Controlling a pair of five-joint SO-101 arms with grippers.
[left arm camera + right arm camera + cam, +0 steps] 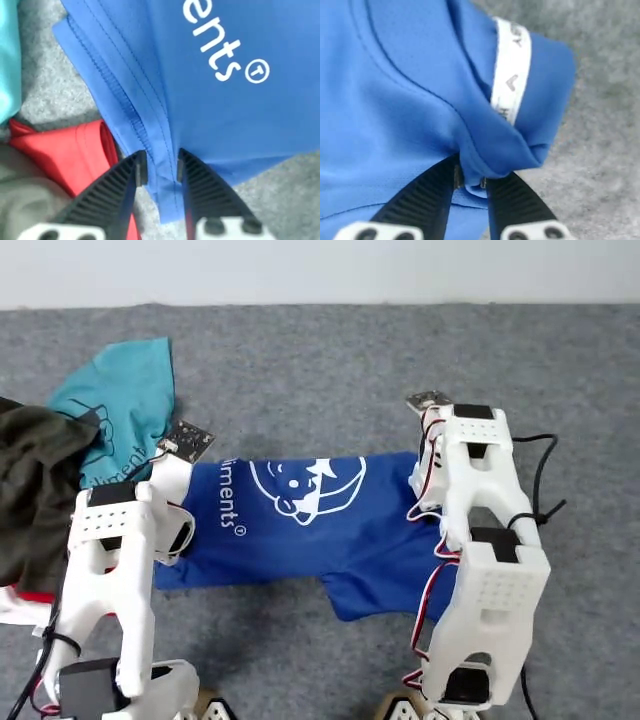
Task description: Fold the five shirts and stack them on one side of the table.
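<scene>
My left hand is part open over the hem of the blue shirt, with the stitched edge beneath its two fingers. My right hand is clamped on a fold of the same shirt at the collar, close to the white neck tape. The shirt lies spread on the grey carpet between my two hands, print side up. Just beside my left hand, on the side away from my right, a red shirt touches the blue hem. Beyond it, a teal shirt and an olive shirt lie heaped together.
</scene>
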